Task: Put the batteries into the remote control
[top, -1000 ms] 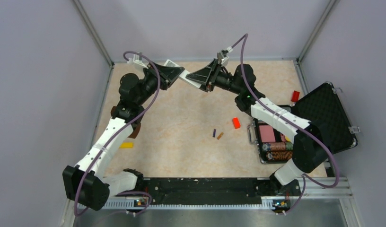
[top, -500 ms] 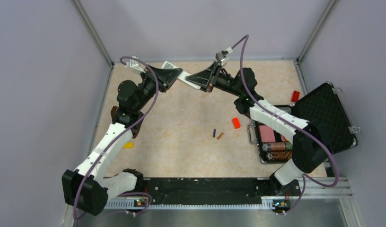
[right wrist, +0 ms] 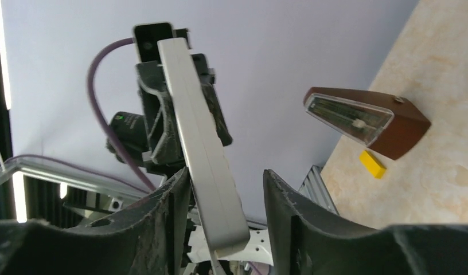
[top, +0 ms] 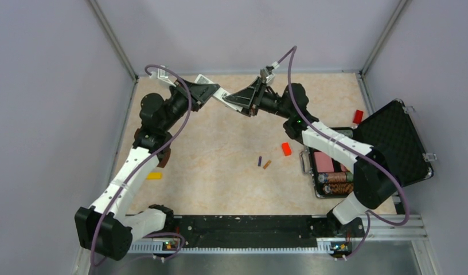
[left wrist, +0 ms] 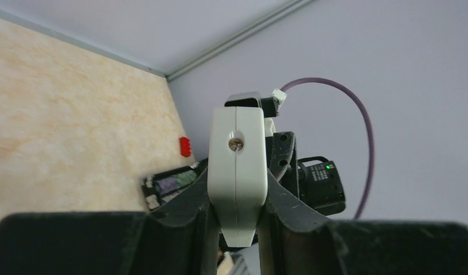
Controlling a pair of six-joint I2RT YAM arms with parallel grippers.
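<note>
Since the earlier view both my arms have hardly moved, nor has the remote control; it hangs in the air between my two claws, off the table. My left claw is clenched on one end of it. My right claw only straddles the other end: one finger touches the remote's flat side and a clear gap shows at the other, so it has no grip. Risk, in my judgement: if my left claw lets go before the right clamps, the remote drops to the table; a skewed clamp could also lever it out of the left grip. The black case lies open well behind my right claw, beside that arm's elbow, holding a pink block and two fat striped cells. The batteries, purple and orange-brown, lie side by side on the table, below my right claw and toward my bases, untouched.
</note>
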